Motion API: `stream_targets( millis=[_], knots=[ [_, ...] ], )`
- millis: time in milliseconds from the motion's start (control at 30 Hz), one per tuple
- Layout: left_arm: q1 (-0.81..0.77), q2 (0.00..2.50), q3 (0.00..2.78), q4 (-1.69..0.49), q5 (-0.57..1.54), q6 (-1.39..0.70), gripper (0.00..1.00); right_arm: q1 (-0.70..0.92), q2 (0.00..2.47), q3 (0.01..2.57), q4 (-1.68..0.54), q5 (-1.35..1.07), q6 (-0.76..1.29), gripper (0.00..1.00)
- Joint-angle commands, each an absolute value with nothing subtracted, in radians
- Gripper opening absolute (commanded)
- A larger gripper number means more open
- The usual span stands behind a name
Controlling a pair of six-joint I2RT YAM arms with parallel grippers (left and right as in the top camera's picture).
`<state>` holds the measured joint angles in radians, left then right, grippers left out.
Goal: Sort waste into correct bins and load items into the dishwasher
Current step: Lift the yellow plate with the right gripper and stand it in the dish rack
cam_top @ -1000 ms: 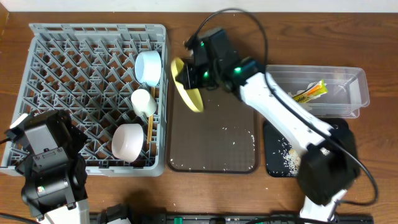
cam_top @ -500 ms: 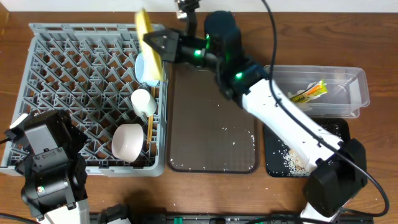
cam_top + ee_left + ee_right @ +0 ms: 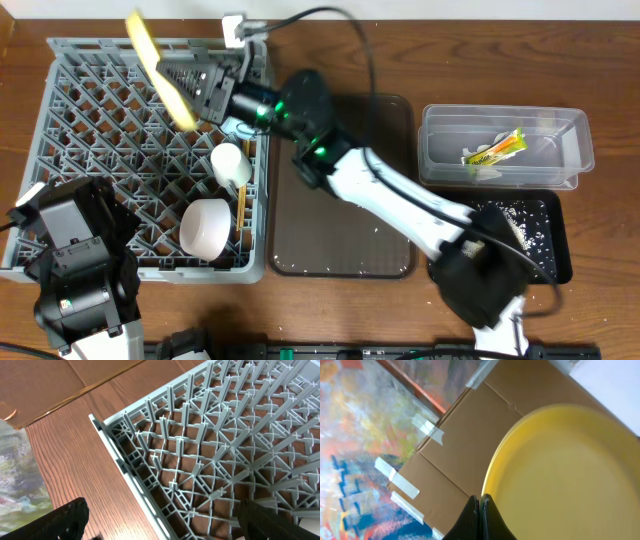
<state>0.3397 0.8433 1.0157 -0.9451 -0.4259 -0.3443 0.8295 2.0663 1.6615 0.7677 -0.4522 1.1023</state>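
On the wooden counter, a grey dish rack. Above its far part, a yellow plate, up on edge, just left of the right end effector and clamped by it at the rim. From overhead only a thin strip, long axis slanting far-left to near-right; in the right wrist view, the broad face and the pinched rim. Left end effector spread apart at the rack's corner, holding nothing.

No readable text or numbers anywhere, print on green-and-yellow wrapper too small
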Motion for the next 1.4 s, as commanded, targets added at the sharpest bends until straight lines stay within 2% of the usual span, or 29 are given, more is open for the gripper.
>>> stream_targets(
  millis=[0,67,167,533,800,1233,1267,1333,1367],
  knots=[
    [0.344,0.842,1.031,-0.949,-0.439,-0.354,0.96,0.828,2.180,1.666,0.915,-0.442,1.220,0.01],
    [0.344,0.842,1.031,-0.949,-0.439,-0.354,0.96,0.828,2.241,1.666,1.042,-0.429,1.260,0.01],
    [0.344,0.842,1.031,-0.949,-0.439,-0.354,0.96,0.828,2.310,1.666,1.116,-0.395,1.295,0.01],
    [0.344,0.842,1.031,-0.949,-0.439,-0.354,0.96,0.852,2.392,1.666,1.100,-0.243,1.335,0.01],
    [0.344,0.842,1.031,-0.949,-0.439,-0.354,0.96,0.873,2.392,1.666,0.939,-0.131,1.425,0.01],
    [0.344,0.842,1.031,-0.949,-0.439,-0.354,0.96,0.889,2.392,1.666,0.923,0.038,1.531,0.01],
    [0.344,0.842,1.031,-0.949,-0.439,-0.354,0.96,0.890,2.392,1.666,0.923,0.038,1.531,0.04],
    [0.344,0.842,1.031,-0.949,-0.439,-0.354,0.96,0.889,2.392,1.666,0.928,0.036,1.530,0.17],
    [0.344,0.842,1.031,-0.949,-0.439,-0.354,0.96,0.889,2.392,1.666,0.932,0.036,1.530,0.19]
  ],
)
